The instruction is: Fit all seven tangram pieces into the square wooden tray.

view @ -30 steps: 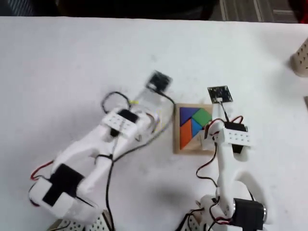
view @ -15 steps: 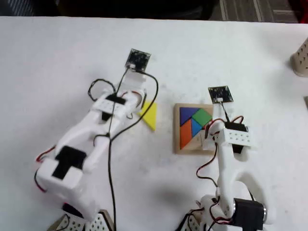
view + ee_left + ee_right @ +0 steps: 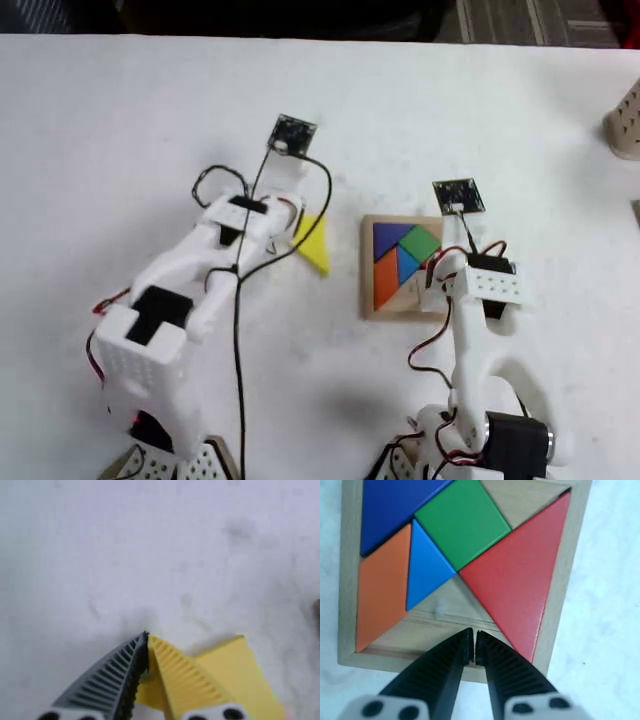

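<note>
The yellow triangle [image 3: 312, 243] is laid flat on the white table [image 3: 150, 120], just left of the wooden tray [image 3: 367, 300]. Its long edge is run far to near, facing the tray, and its apex is pointed left. The left gripper [image 3: 146, 636] is seen closed tip to tip with nothing clamped, the triangle lying just beside it. The right gripper [image 3: 473, 632] is closed to a hairline over the tray's near rim, empty. Blue, green, orange and red pieces are seated in the tray.
</note>
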Tool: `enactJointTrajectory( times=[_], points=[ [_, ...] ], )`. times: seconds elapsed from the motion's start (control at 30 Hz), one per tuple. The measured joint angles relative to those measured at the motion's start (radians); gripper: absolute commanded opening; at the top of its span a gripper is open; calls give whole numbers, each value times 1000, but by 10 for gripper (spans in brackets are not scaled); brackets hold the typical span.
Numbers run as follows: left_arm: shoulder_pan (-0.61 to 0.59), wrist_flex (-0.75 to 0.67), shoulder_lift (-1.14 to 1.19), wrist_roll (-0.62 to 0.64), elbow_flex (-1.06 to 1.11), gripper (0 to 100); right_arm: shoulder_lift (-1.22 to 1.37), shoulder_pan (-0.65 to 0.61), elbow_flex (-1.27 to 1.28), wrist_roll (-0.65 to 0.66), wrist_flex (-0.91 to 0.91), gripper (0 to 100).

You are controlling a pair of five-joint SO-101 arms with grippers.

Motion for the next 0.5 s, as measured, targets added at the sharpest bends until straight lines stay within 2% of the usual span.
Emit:
enactJointTrajectory(
  times=[0.2,0.5],
  points=[
    [0,193,-43,0,-11,22,0,0,0,0,0,16],
    [0,311,-87,0,-17,22,0,0,0,0,0,18]
  ],
)
